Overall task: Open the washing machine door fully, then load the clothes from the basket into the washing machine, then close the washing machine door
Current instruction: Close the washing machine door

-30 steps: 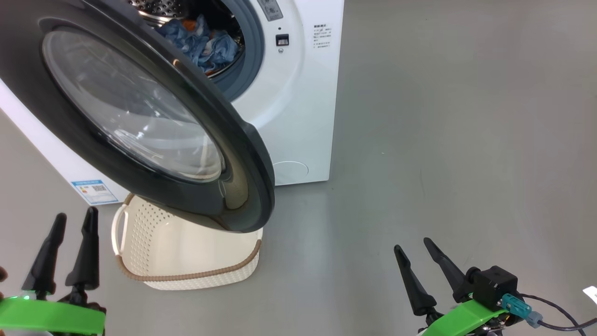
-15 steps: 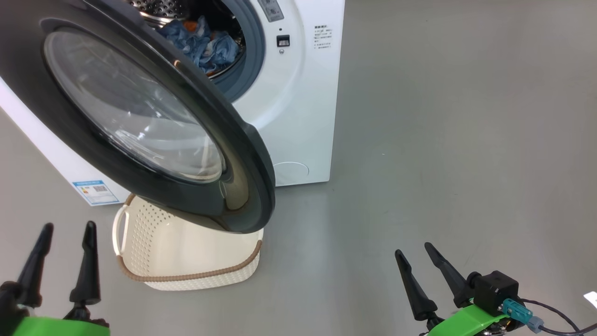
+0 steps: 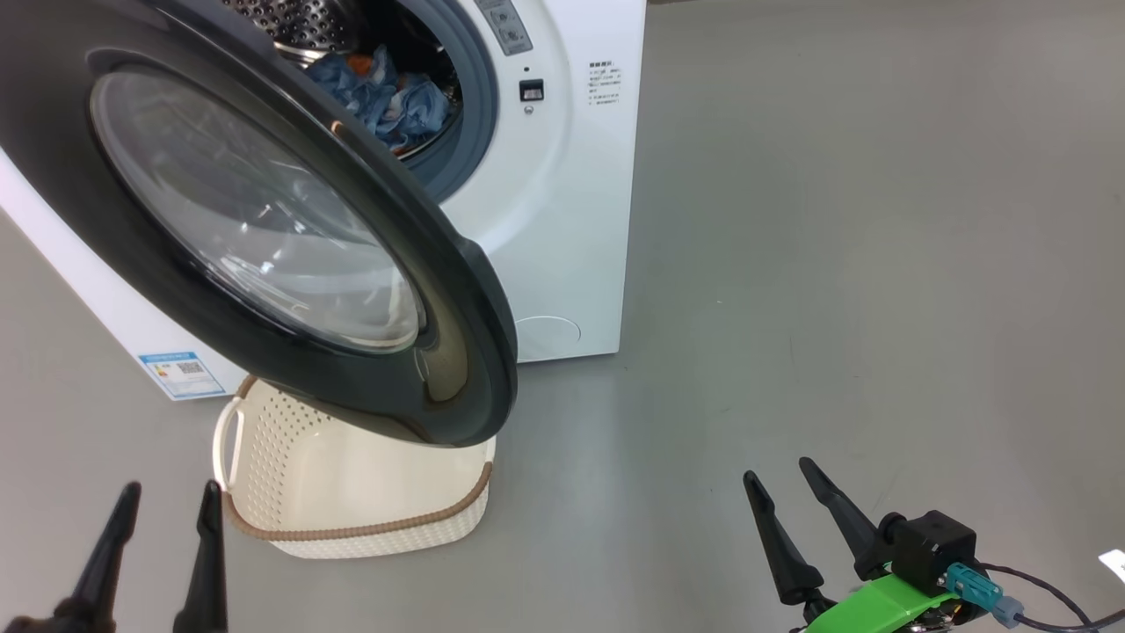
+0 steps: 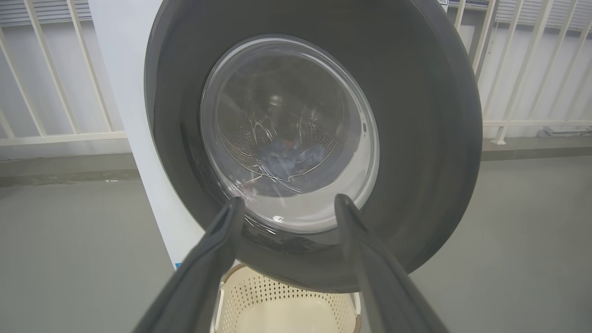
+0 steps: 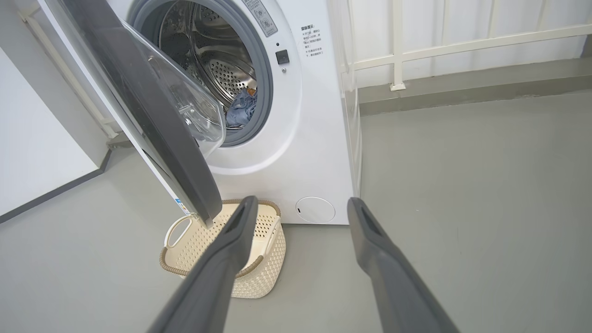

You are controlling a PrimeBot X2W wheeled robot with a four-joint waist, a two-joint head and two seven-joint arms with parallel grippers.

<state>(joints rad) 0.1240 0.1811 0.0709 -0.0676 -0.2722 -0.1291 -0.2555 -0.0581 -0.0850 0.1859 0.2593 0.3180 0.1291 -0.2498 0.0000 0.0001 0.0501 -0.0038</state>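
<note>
The white washing machine point(image 3: 562, 202) point(image 5: 314, 138) stands with its black door point(image 3: 264, 220) point(image 4: 416, 115) point(image 5: 157, 120) swung partly open over the cream basket point(image 3: 352, 492) point(image 5: 259, 259) point(image 4: 277, 310). Blue clothes point(image 3: 387, 92) point(image 5: 240, 108) lie in the steel drum, and no clothes show in the visible part of the basket. My left gripper point(image 3: 167, 497) point(image 4: 286, 201) is open at the lower left, pointing at the door's outer glass from a short distance. At the lower right, away from the machine, my right gripper point(image 3: 778, 470) point(image 5: 300, 201) is open with nothing between its fingers.
Grey floor point(image 3: 835, 264) spreads to the right of the machine. A white railing point(image 5: 462, 41) and a wall stand behind it. A blue label point(image 3: 180, 369) sits low on the machine's side.
My left gripper has dropped lower and shifted right in the head view. The head view has shifted a little; door, basket and right gripper keep their places.
</note>
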